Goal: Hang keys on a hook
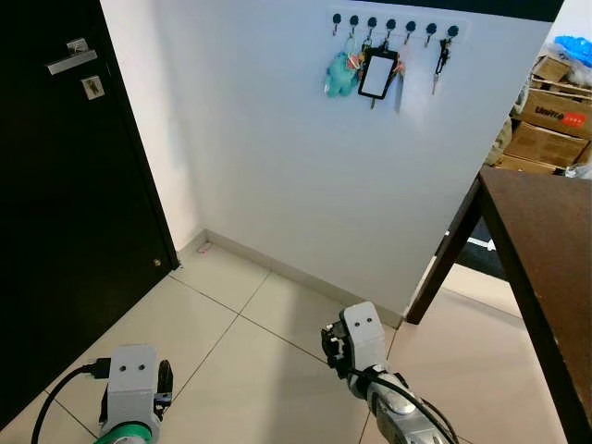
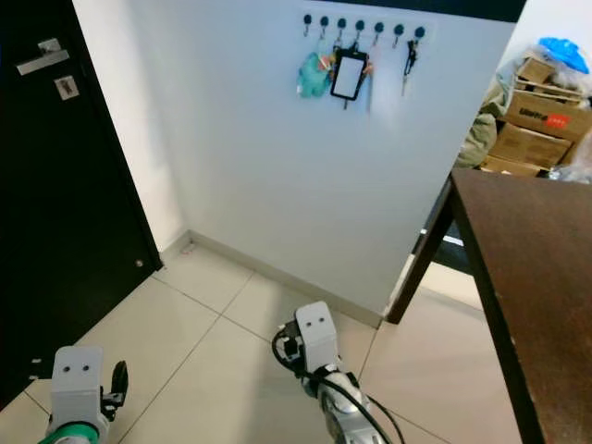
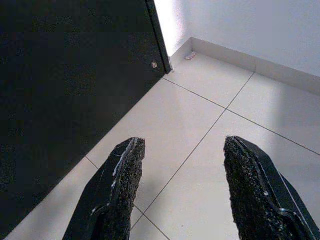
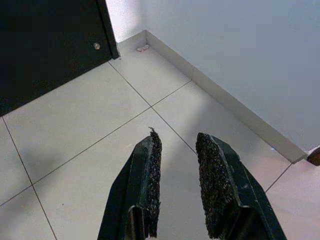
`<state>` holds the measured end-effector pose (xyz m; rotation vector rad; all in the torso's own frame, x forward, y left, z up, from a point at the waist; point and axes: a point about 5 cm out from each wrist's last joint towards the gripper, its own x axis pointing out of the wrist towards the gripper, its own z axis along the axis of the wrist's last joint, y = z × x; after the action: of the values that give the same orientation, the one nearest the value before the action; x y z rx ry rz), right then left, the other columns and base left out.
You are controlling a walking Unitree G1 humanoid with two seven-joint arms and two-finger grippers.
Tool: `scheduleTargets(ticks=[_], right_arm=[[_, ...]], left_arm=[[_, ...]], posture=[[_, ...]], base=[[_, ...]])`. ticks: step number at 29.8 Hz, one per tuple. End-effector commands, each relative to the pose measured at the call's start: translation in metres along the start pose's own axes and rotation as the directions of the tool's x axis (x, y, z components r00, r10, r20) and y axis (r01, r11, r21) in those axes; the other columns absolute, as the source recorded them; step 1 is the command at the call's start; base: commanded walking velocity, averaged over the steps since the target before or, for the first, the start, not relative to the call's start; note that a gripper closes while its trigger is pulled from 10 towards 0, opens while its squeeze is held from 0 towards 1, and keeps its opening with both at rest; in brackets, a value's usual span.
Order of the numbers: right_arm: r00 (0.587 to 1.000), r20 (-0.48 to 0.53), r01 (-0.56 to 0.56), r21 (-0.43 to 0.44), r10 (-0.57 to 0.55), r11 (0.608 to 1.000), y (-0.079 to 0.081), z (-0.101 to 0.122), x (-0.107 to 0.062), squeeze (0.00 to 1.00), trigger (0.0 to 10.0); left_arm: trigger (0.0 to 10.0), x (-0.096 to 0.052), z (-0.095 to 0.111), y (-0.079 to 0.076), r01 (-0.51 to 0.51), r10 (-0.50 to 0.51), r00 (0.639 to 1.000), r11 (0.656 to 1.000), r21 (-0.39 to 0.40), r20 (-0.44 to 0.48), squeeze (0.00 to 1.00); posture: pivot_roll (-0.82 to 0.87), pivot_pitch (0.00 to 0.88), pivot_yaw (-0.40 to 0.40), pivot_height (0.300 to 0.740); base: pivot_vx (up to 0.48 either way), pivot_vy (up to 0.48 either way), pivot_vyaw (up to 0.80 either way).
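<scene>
Apparently done: keys [image 1: 441,61] hung on hook rack [image 1: 393,23] high on wall. Left gripper [image 3: 182,192] jaws spread, empty; right gripper [image 4: 177,185] jaws slightly parted, empty, both high over floor.

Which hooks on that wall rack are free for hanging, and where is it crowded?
On the hook rack, the leftmost hook and the rightmost hook look bare. The middle is crowded: teal plush, black card holder, and dark keys further right.

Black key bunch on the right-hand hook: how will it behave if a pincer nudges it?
The keys dangle freely from one hook, so they would probably swing rather than resist. They look small and thin, likely light. Hanging loosely, a sideways push might lift them off.
</scene>
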<state>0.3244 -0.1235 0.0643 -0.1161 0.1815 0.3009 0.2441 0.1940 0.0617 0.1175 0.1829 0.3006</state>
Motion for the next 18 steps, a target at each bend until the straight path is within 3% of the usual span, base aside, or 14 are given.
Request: scheduleTargets(ticks=[1, 18], right_arm=[[1.000, -0.030, 0.001, 0.019, 0.000, 1.000, 0.0024, -0.0071, -0.0022, 0.00, 10.0], [0.999, -0.040, 0.000, 0.017, 0.001, 1.000, 0.0013, -0.0084, -0.0016, 0.00, 10.0]], left_arm=[[10.0, -0.0015, -0.0045, 0.0024, -0.002, 0.002, 1.000, 1.000, 0.000, -0.018, 0.00], [10.0, -0.0006, -0.0059, 0.0019, -0.002, 0.002, 1.000, 1.000, -0.012, -0.023, 0.00]], posture=[[-0.10, 0.117, 0.089, 0.740], [-0.11, 0.098, 0.087, 0.740]], base=[[0.000, 0.000, 0.00], [0.000, 0.000, 0.00]])
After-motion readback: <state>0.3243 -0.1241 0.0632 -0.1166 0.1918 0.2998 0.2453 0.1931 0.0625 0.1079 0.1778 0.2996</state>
